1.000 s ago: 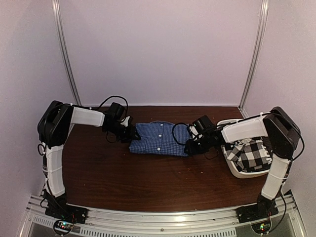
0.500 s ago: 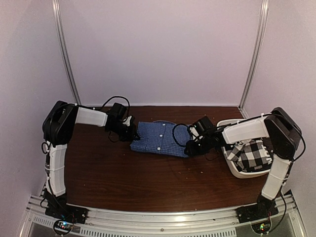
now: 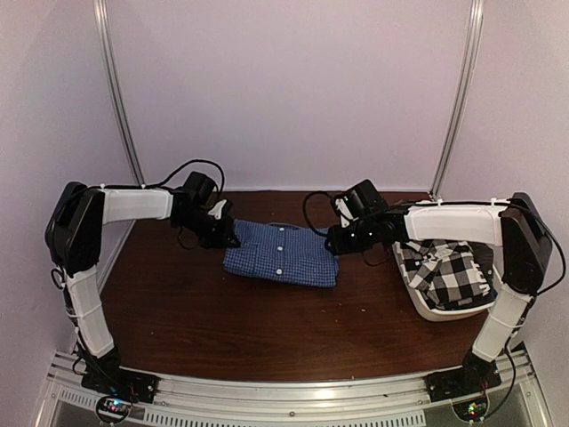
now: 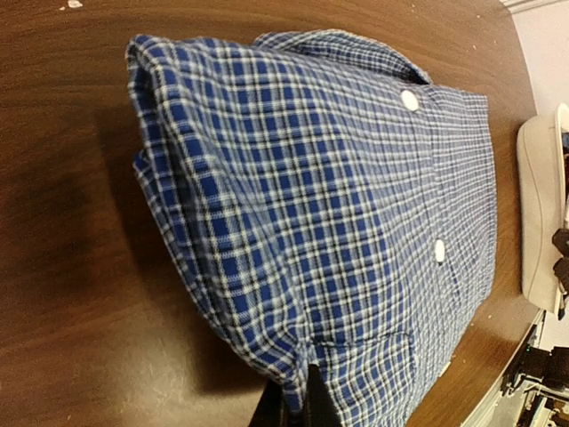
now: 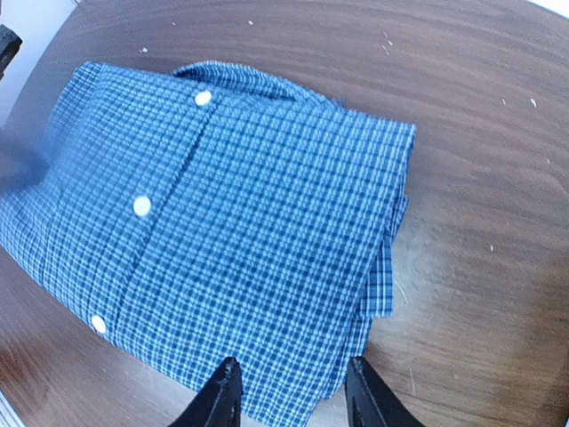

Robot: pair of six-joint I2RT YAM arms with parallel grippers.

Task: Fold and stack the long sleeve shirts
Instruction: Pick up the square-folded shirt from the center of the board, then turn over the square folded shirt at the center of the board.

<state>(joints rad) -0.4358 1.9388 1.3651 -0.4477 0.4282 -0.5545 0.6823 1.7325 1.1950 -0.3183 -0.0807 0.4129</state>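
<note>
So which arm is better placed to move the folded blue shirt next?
Probably the left. Its tool is already shut on the blue shirt at its left edge. The right tool stands open over the other edge, not gripping.

Top external view: the scene is taken from above and behind the arm bases, facing the far wall; the whole table is covered from a distance. Left wrist view: the blue shirt is seen close up, obliquely from its left edge toward the white tub. Right wrist view: the same shirt is seen close, from its right edge. The shirt is shared by all three views.
</note>
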